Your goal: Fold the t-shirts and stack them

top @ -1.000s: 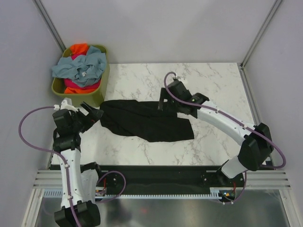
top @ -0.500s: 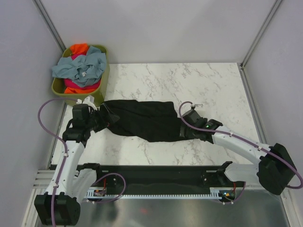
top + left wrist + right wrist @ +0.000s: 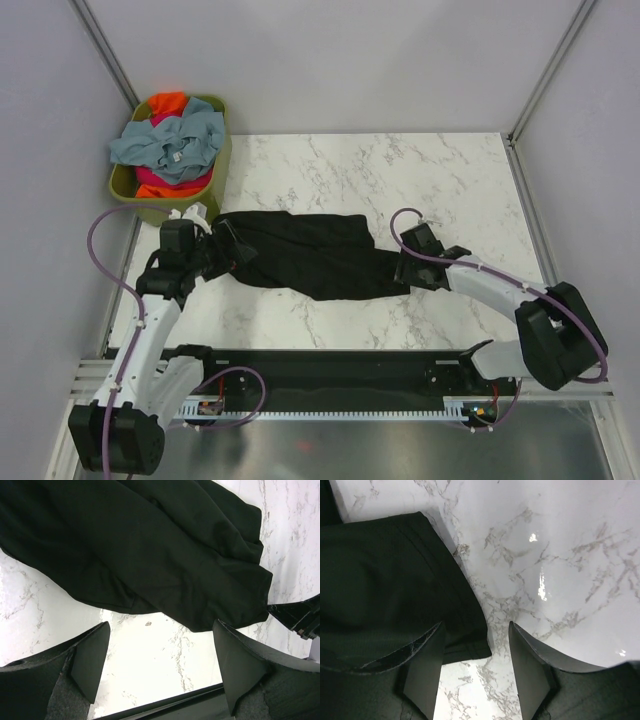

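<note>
The black t-shirt (image 3: 310, 256) lies bunched across the marble table, stretched left to right. My left gripper (image 3: 222, 252) is open at its left end; in the left wrist view (image 3: 157, 670) the cloth (image 3: 150, 555) lies just beyond the fingertips, with bare marble between the jaws. My right gripper (image 3: 400, 270) is open at the shirt's right corner; in the right wrist view (image 3: 475, 665) the hemmed corner (image 3: 465, 640) lies between the open jaws, on the table. Grey-blue (image 3: 175, 140), orange (image 3: 168, 101) and magenta-pink (image 3: 165, 180) shirts are piled in the basket.
The olive-green basket (image 3: 215, 175) stands off the table's back left corner. Grey walls enclose the table on three sides. A black rail (image 3: 330, 370) runs along the near edge. The right gripper's tip shows at the right edge of the left wrist view (image 3: 300, 617).
My right arm swung from the shirt's far edge down to its right corner. My left gripper moved slightly right over the shirt's left end. The shirt's right part did not shift.
</note>
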### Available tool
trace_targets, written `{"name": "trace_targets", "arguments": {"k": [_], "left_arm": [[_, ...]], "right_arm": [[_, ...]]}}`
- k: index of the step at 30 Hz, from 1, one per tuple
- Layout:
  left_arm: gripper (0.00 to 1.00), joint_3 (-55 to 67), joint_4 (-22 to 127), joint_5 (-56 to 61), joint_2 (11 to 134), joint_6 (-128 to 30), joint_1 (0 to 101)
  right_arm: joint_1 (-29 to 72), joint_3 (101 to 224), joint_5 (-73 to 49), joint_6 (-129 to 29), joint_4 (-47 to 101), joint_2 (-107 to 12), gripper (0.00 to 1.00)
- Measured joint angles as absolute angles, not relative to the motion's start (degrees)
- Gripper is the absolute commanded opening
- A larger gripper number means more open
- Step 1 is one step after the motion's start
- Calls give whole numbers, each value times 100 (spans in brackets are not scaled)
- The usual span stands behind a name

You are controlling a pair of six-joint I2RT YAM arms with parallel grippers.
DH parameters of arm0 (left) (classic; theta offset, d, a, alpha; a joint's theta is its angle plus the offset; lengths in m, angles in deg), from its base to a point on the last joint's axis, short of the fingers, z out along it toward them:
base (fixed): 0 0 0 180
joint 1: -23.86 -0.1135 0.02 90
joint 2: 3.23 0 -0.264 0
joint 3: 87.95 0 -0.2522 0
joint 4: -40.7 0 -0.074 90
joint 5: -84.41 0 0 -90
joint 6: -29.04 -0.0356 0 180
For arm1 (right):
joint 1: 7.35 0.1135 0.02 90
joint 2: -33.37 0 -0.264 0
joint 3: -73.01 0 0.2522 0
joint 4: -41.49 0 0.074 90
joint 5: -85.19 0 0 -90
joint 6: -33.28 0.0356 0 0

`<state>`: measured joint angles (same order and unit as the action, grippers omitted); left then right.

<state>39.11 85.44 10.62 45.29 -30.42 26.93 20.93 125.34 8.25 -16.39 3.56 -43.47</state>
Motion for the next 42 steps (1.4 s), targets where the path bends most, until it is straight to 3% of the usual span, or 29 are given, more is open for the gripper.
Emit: {"name": "trace_targets", "arguments": {"k": [3,5,6,8,9,17,21,26,31,36,42], "left_arm": [[90,3909,8544,1062,4561,-3042,2695],[90,3911,8544,1060,4570,-3042,2695],[90,3909,8544,1060,4577,-3042,2695],[90,3911,8544,1060,4585,-3042,2697],[89,3911,8544,1060,4590,-3042,2700],[81,3909,8544,1058,4592,-3042,2700],[81,3911,8551,979,4568,-3042,2737],[79,3911,8568,786,4461,-3042,2936],[79,3909,8570,465,4607,-3035,3537],[87,3948,8557,-13,5088,-2950,4463],[88,4147,8249,-208,5781,-2810,5036]], "right_arm": [[2066,12468,699,-1663,601,-4576,52],[2066,12442,633,-1739,793,-4615,37],[2066,12429,581,-1759,905,-4655,20],[2064,12429,484,-1776,1099,-4742,4],[2064,12440,443,-1800,1191,-4788,0],[2062,13183,58,-2104,496,-4545,0],[2071,14988,113,-2447,-175,-3741,0],[2086,16879,1383,-2714,-490,-2594,0],[2055,16481,1973,-2749,-719,-1914,0],[2055,15351,1986,-2605,-1252,-2561,0],[2055,15122,2097,-2631,-1635,-2801,0]]}}
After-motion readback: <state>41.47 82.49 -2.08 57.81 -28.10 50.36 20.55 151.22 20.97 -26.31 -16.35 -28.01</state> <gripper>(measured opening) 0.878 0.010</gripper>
